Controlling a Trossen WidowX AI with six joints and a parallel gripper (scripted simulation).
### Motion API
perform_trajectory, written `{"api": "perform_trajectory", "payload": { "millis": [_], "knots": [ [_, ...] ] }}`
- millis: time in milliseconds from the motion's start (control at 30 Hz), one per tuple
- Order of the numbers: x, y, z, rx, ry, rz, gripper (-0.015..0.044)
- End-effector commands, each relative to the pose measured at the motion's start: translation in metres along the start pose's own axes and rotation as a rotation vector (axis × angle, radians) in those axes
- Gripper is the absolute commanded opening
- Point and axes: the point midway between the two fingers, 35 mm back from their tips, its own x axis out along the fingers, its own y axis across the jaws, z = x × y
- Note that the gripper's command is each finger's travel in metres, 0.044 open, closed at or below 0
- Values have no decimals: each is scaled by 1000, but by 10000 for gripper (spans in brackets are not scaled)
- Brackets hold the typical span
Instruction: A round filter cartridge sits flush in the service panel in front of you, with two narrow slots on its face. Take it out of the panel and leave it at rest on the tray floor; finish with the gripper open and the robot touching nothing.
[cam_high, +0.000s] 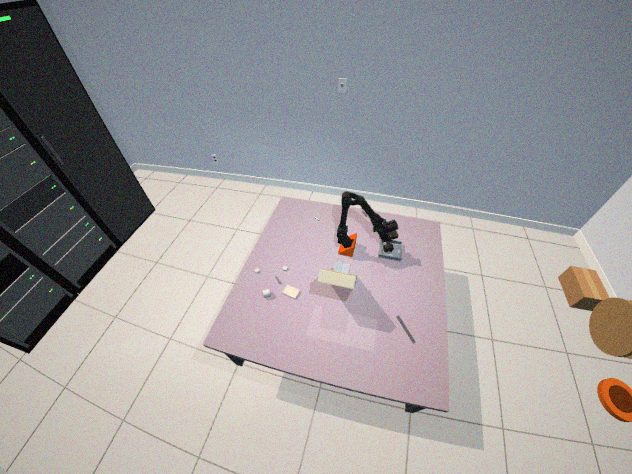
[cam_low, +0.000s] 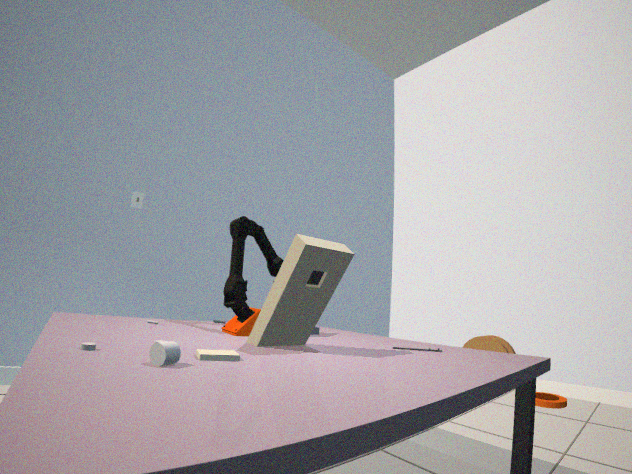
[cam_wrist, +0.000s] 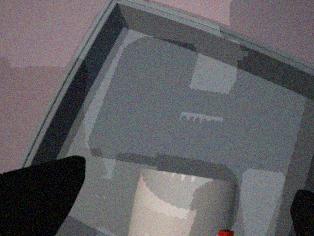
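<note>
Tray (cam_high: 381, 256) (cam_wrist: 165, 16) on worktop (cam_high: 285, 326) (cam_low: 214, 408) — cartridge (cam_wrist: 162, 212) in it, between claw (cam_wrist: 190, 186) fingers. Panel (cam_high: 335, 279) (cam_low: 290, 311) leans by arm base (cam_high: 345, 252) (cam_low: 234, 328); small block (cam_high: 290, 291) (cam_low: 217, 356) beside loose cylinder (cam_high: 266, 293) (cam_low: 164, 353).

The round filter cartridge (cam_wrist: 175, 207) is out of the panel and inside the tray. It is pale gray and shaped like a fat can, with a little red bit on its side. Its near end is cut off from sight, so I can't see the two slots. I can't tell if it is flat on the tray floor. The tray (cam_high: 390, 257) (cam_low: 316, 330) (cam_wrist: 82, 87) is blue-gray, with low walls, and sits level on the table. The service panel (cam_high: 336, 279) (cam_low: 298, 303) is a thick cream block, tilted, with a square hole in its back.
</note>
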Motion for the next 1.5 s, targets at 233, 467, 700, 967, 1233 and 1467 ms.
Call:
{"api": "perform_trajectory", "payload": {
  "millis": [233,467,700,967,1233,1467],
  "knots": [
    [-61,0,35,0,-1,-1,440],
    [-49,1,32,1,-8,2,440],
    [-49,1,32,1,-8,2,440],
    [-49,1,32,1,-8,2,440],
    [-49,1,32,1,-8,2,440],
    [-49,1,32,1,-8,2,440]
  ]
}}
